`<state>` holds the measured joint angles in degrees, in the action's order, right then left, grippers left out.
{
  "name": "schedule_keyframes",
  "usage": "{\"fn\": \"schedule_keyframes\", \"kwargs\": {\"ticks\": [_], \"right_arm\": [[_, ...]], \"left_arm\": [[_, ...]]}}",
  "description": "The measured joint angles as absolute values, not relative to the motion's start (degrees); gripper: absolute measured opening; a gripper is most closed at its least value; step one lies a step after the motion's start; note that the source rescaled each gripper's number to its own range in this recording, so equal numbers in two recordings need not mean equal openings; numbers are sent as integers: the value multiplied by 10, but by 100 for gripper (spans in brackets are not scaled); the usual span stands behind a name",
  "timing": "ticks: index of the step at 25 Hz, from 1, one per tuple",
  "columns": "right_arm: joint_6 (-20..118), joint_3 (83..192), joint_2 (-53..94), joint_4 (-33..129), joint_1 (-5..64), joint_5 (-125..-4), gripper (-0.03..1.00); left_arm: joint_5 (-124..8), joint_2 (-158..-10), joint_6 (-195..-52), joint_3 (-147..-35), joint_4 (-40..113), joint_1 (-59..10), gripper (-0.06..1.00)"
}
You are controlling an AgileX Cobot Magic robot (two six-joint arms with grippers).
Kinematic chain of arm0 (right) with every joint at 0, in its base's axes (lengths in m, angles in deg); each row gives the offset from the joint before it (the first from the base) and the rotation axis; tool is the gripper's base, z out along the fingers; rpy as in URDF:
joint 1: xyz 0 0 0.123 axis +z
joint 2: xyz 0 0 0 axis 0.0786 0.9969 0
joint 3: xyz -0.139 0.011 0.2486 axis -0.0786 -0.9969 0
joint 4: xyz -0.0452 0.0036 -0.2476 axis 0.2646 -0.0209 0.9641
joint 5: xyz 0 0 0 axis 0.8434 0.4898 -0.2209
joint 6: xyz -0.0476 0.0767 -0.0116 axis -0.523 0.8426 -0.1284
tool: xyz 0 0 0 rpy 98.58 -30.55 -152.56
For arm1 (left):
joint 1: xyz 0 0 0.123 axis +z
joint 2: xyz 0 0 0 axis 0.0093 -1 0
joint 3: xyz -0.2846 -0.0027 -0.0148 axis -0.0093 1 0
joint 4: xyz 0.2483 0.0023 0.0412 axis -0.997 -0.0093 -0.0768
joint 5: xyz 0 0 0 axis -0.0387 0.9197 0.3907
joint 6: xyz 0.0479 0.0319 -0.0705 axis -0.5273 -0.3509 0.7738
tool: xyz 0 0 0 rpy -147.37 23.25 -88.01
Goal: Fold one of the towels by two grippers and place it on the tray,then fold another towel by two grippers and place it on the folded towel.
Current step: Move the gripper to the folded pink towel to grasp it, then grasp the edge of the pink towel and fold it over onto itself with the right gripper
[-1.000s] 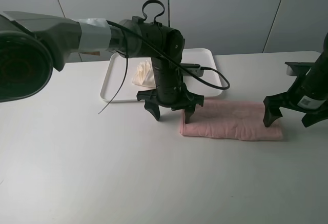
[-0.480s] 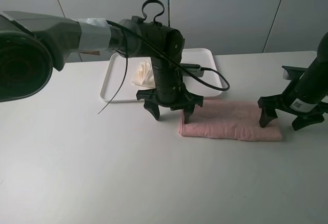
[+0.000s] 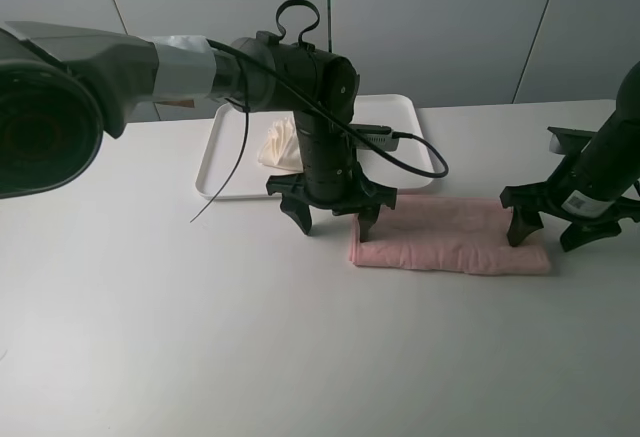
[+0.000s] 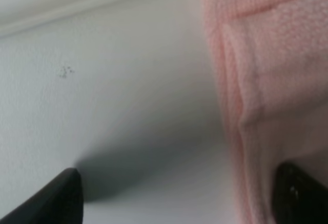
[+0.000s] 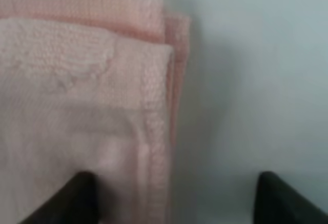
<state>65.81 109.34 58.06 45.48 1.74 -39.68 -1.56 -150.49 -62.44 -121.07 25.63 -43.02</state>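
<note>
We have the left gripper (image 3: 336, 221) and right gripper (image 3: 545, 234) spread apart astride opposite ends of the folded pink terry towel (image 3: 450, 235), which lies on the white tabletop (image 3: 150, 337) near the white rectangular tray (image 3: 400, 117).

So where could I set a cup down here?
The near half of the table, in front of the pink towel, is bare, as is the right of the tray. It is crowded at the towel's ends, where the left end effector and right end effector stand open, and around the cream towel.
</note>
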Motion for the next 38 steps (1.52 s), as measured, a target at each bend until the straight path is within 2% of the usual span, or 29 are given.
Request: {"fn": "schedule_keyframes", "kwargs": {"ticks": [3,6,14,15,17,18,28,38], "right_arm": [[639,1093,583,442,17,-400,47],[617,1093,585,414,17,-402,33],[584,1093,587,373,17,-405,27],[580,1093,587,371,17,-405,22],[564,1093,588,359,17,-402,6],[559,1093,588,356,17,-400,3],[545,1091,573,343,17,-392,3],[509,1088,508,253,17,-334,3]], "left_arm": [[-16,-1505,-623,-1211,257,-430,96],[-16,-1505,-623,-1211,257,-430,97],[-16,-1505,-623,-1211,257,-430,97],[-16,-1505,-623,-1211,257,-430,97],[-16,-1505,-623,-1211,257,-430,98],[-16,-1505,-623,-1211,257,-430,98],[-16,-1505,-623,-1211,257,-430,98],[-13,-1505,-627,-1211,253,-430,98]]}}
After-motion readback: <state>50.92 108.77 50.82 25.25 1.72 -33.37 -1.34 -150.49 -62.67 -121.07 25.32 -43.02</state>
